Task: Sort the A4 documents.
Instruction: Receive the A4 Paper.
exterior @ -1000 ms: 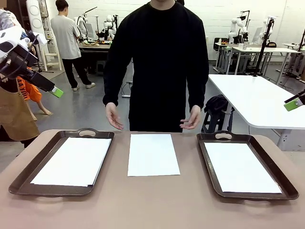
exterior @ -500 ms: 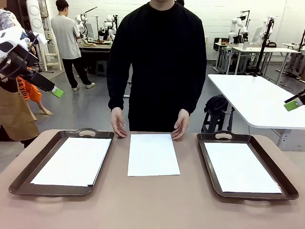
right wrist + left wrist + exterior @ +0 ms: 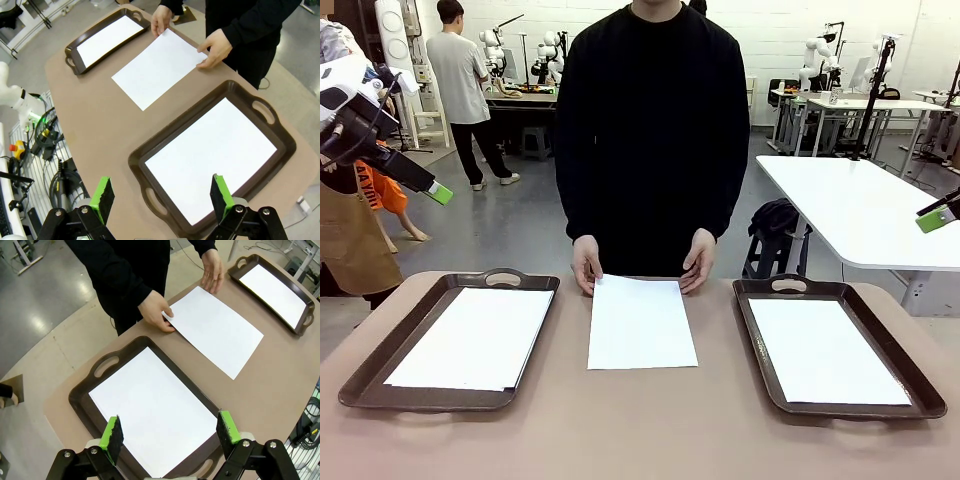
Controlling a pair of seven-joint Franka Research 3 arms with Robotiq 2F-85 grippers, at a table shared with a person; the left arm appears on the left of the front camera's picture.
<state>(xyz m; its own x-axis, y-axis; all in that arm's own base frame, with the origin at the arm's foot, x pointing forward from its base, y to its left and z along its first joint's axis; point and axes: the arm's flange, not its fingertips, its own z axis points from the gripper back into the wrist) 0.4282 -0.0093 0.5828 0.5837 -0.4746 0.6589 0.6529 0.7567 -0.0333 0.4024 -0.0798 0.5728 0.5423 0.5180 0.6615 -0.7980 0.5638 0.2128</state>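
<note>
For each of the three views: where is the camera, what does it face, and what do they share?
Front: between the arms, facing the person across the table.
Left wrist: above the left tray, open left gripper at bottom.
Right wrist: above the right tray, open right gripper at bottom.
All share the middle sheet, a hand at each far corner.

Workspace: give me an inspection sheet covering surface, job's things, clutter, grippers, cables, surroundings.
Surface: tan table, bare between the trays except for the middle sheet.
Job's things: one A4 sheet flat on the table in the middle, the person's hands touching its far corners; more than one sheet in the left tray; one in the right tray.
Clutter: nothing seen on the table.
Grippers: left gripper open, above the left tray, holding nothing; right gripper open, above the right tray, holding nothing.
Cables: loose cables on the floor beside the table.
Surroundings: white table to the right; another person standing farther off.
</note>
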